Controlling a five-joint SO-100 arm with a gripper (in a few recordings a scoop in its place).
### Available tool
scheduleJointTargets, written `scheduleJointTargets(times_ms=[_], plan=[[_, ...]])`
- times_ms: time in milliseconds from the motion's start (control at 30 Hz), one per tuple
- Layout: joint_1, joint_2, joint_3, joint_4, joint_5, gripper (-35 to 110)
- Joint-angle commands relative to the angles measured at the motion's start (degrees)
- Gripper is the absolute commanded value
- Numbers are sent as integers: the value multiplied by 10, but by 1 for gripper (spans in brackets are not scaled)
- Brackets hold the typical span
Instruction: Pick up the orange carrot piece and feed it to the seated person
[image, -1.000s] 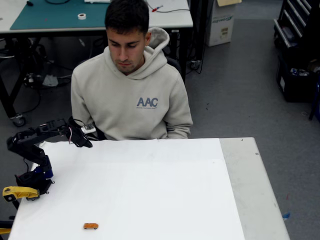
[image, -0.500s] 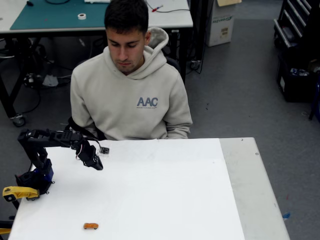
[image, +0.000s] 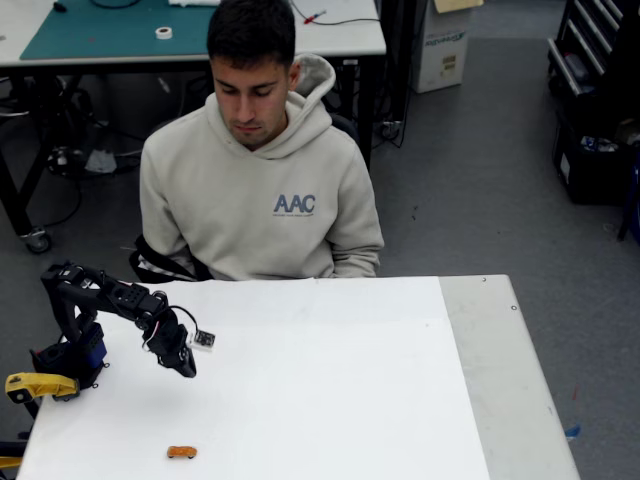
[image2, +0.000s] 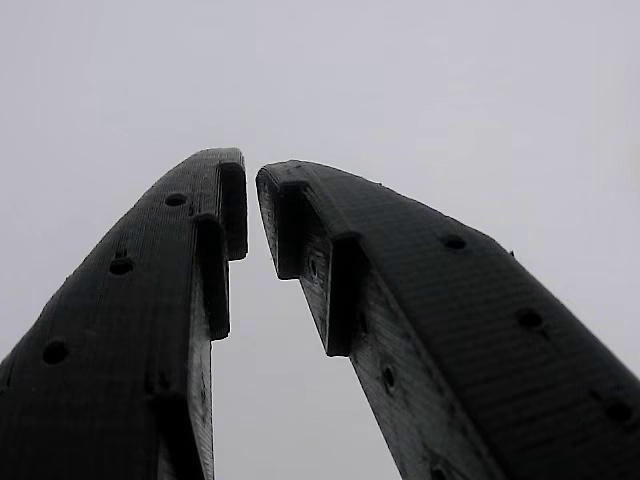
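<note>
Tool (image: 185, 366) tips sit nearly together, a thin gap, gripping nothing. One small bright-orange carrot piece (image: 181, 452) lies on the white desk (image: 330, 400) below the tool in the fixed view, apart from it. Spread the fingers (image2: 300, 215) before lowering over it. One seated person in a beige hooded sweatshirt (image: 262, 200) waits beyond.

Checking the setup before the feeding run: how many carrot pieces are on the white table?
1. The carrot piece lies near the front-left edge of the white table in the fixed view, apart from the gripper, which holds nothing.
</note>
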Motion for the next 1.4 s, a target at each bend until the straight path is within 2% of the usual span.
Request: scheduleJointTargets(times_ms=[0,267,767,1233,1367], plan=[[40,-4,-62,-13,-38,-2],[106,-101,-152,-74,-65,-2],[199,-135,-212,-71,-141,-2],[202,-136,-201,-70,-168,-2],[202,-137,-201,-76,-168,4]])
